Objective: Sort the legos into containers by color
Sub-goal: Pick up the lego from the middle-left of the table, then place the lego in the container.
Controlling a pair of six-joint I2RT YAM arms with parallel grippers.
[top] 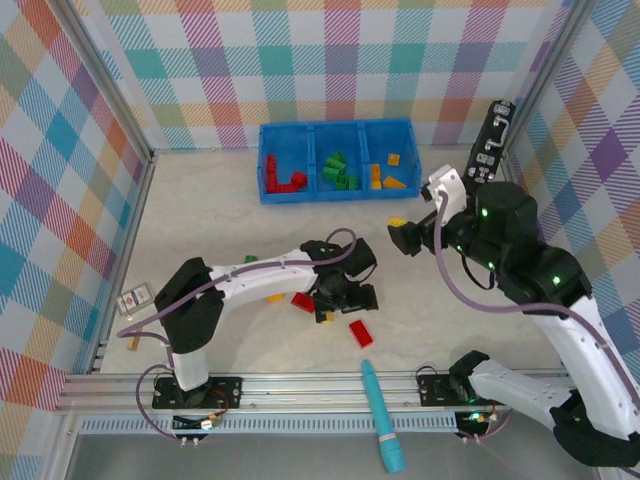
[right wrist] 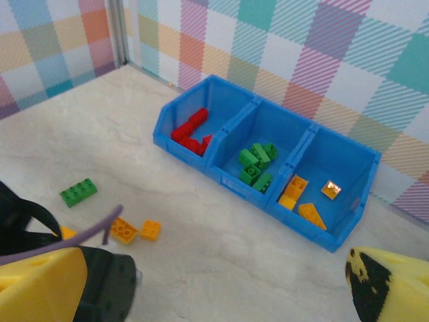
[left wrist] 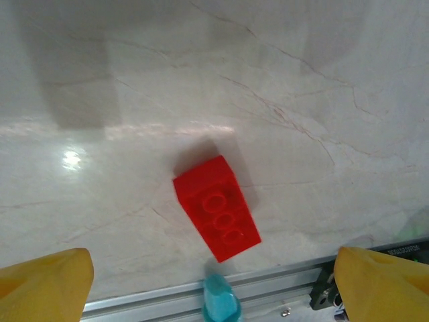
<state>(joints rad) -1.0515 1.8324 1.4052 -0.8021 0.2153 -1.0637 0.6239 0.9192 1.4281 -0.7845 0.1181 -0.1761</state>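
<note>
Your left hand [left wrist: 214, 272] spread wide, empty, over red lego [left wrist: 216, 208]; teal tool [left wrist: 220, 300] just beside lego. Your right hand [right wrist: 224, 288] wide open, empty, well apart from lego.

This one's a robotics lab test cell, plain as day. Pastel plaid panels [top: 340, 60] box the space in on three sides, and bare aluminium posts [top: 105, 78] stand at the corners. The work surface is a marble-look tabletop [top: 200, 210]. Along its near edge runs a slotted aluminium rail [top: 300, 385] with two robot arms bolted to it, the left arm [top: 240, 275] and the right arm [top: 585, 350], both white and black. Purple cables [right wrist: 53, 243] loop off them. On the bench sit a blue three-compartment bin [top: 314, 150] and loose toy bricks [top: 361, 333].
</note>
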